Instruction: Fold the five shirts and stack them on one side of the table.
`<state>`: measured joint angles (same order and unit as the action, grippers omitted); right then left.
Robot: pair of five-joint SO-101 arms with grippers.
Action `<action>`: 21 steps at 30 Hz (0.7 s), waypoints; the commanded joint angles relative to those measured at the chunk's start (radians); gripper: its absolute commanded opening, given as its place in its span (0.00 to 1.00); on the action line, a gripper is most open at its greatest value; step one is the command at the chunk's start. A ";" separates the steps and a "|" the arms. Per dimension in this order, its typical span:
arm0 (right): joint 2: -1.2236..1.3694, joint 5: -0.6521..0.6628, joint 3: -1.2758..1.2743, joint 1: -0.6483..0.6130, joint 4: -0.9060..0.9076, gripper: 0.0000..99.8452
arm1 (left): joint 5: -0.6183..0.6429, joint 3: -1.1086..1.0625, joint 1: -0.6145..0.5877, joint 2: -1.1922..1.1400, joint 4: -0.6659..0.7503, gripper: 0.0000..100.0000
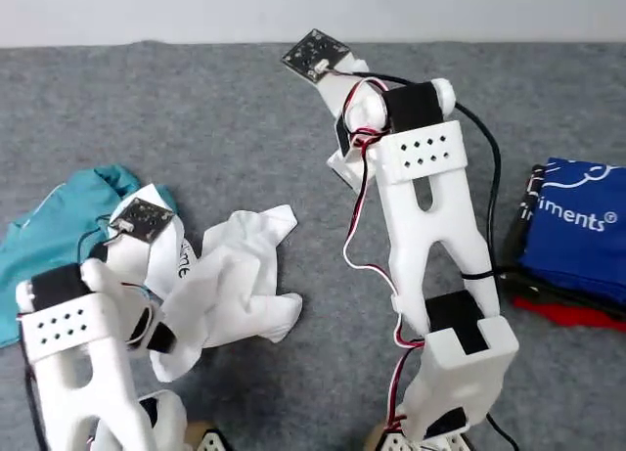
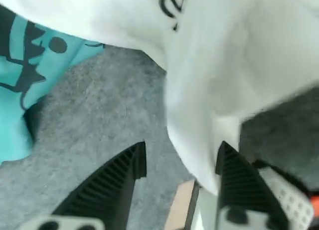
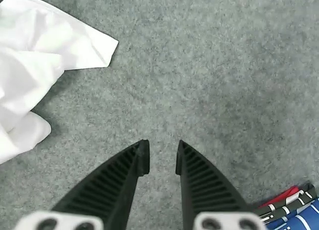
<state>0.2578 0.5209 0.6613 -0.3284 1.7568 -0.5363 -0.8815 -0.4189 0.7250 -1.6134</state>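
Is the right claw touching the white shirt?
Apart. The right wrist view shows bare grey carpet between the right gripper and the white shirt.

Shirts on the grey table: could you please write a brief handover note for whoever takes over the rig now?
Left tool: open, an edge of the white shirt between its fingers, not clamped.
Right tool: slightly open, empty, over bare table.
White shirt lies crumpled at the left tool; teal shirt lies unfolded beside it.
Done: folded stack at the table's opposite edge, blue shirt on top, red shirt beneath.
Left: fold the white and teal shirts and add them to the stack.
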 commanded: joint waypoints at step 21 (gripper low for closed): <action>0.073 -0.011 0.008 0.002 -0.074 0.10 | 0.055 0.489 -0.241 0.023 0.043 0.01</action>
<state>0.3222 0.5209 0.6598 -0.3284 1.7246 -0.4902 -0.5838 -0.5815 0.7250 -1.5520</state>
